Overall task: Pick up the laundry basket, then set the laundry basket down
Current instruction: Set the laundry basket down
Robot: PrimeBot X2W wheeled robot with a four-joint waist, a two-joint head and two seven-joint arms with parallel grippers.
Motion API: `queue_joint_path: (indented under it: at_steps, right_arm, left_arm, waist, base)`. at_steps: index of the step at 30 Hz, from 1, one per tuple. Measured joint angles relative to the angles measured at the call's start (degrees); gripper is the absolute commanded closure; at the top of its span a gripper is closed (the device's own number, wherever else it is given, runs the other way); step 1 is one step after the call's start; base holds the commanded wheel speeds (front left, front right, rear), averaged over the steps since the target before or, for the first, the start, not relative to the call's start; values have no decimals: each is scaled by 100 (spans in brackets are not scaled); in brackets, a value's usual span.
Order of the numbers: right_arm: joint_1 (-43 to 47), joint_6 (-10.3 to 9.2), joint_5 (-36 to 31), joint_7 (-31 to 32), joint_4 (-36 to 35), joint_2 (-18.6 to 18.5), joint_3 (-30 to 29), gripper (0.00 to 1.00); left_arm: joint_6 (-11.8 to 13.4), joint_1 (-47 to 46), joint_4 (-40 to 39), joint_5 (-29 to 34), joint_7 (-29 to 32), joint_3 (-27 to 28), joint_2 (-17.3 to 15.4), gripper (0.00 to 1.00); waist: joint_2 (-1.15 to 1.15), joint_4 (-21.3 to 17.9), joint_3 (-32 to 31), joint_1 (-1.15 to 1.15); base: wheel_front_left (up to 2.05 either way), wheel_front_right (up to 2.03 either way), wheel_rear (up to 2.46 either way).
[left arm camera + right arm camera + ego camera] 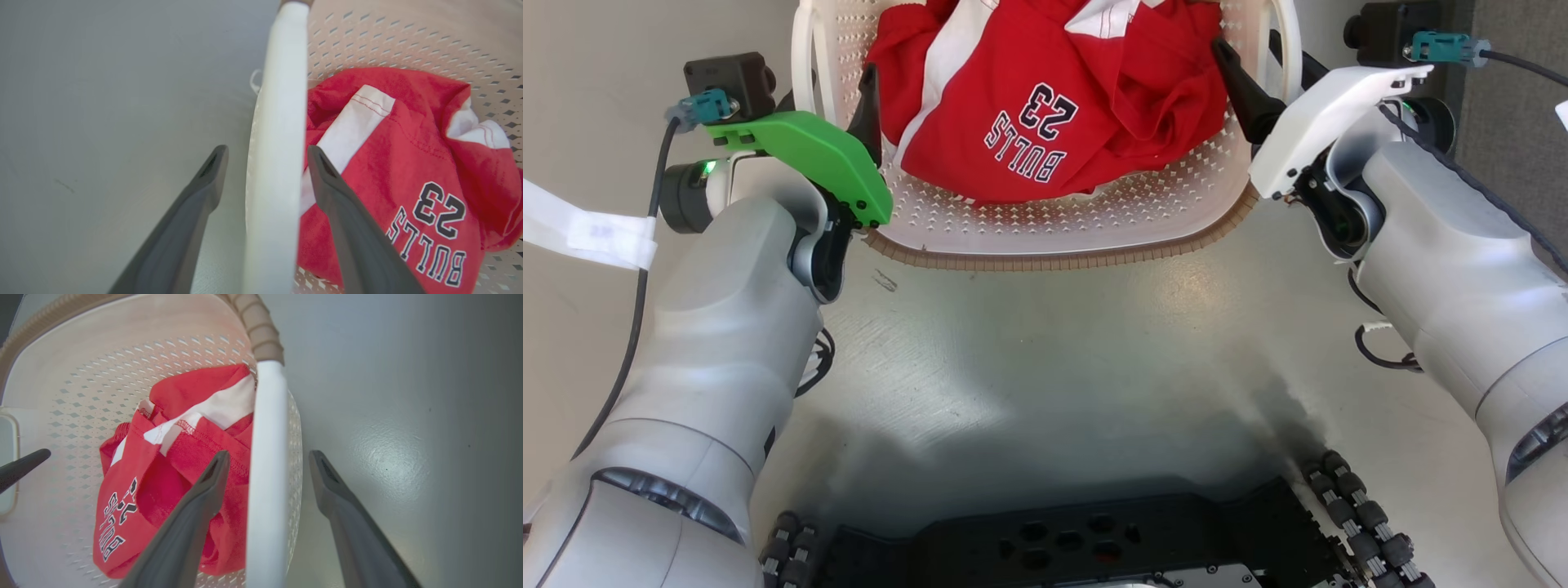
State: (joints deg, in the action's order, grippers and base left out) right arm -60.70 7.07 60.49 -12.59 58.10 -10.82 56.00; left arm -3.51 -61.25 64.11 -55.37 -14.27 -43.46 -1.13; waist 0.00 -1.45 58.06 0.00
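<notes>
Our left claw (266,149) is spread, with one dark finger on each side of the white left handle (278,102), which runs up the middle of the left wrist view. The outer finger hangs over bare floor (102,122), clearly apart from the bar. The inner one stands just beside the bar, over the red jersey (408,163). We see no pinch on the handle.

Our right claw (269,454) mirrors this. It is also spread and straddles the right handle (265,396) at the centre of the right wrist view. Its inner finger is over the jersey at lower left of centre, and its outer finger is over the floor at lower right, with a gap to the bar on both sides.

Further out, the basket (1054,260) fills the top middle of the head view, its brown rim curving toward us. The green-cased left wrist is at upper left and the white-cased right wrist at upper right. The jersey lies heaped inside, its lettering upside down to us. The basket appears to rest on the grey floor, well above our dark base (1094,539) at the bottom edge.

We judge the approach finished, since both claws are in place around the handles. Everything else is left: closing on the two bars, raising the basket evenly, then setting it down and letting go.
</notes>
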Motion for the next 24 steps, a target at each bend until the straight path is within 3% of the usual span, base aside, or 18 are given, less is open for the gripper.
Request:
queue_joint_path:
  at_steps: [24]
  right_arm:
    - [259,0,250,-52,360,159,171,0]
  left_arm:
    - [4,287,191,348,-15,55,-20,0]
  waist:
    - [0,-70,-1020,0]
  base:
    - [0,0,0]
